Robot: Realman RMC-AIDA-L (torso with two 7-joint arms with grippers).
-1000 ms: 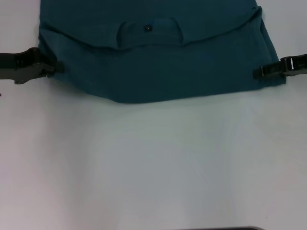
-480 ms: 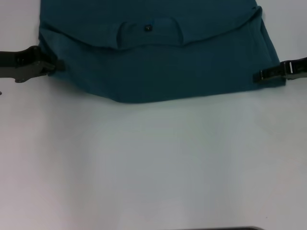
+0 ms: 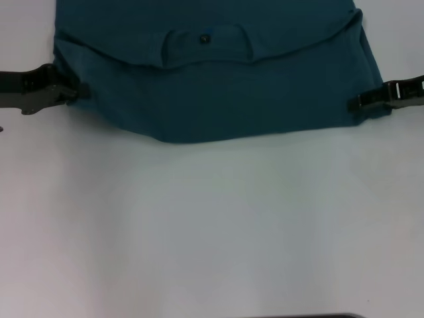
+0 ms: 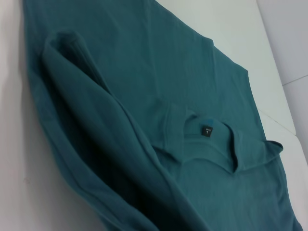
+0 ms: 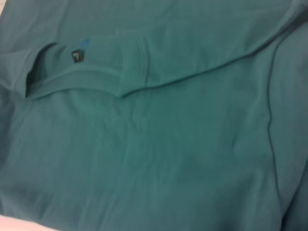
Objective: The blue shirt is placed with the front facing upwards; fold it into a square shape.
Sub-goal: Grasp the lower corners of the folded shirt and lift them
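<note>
Blue shirt (image 3: 218, 93) at table's (image 3: 212, 232) far edge, partly folded. Left gripper (image 3: 78, 91) & right gripper (image 3: 354, 104) at side hems; grip state: left shut, right cannot tell. Risk: uneven pull, skewed fold.

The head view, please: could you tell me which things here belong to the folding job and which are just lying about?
Part of the job:
- the blue shirt, partly folded, neck label showing
- the left claw at its left edge
- the right claw at its right edge

Just there:
- the white table under the shirt; nothing loose visible on it
</note>
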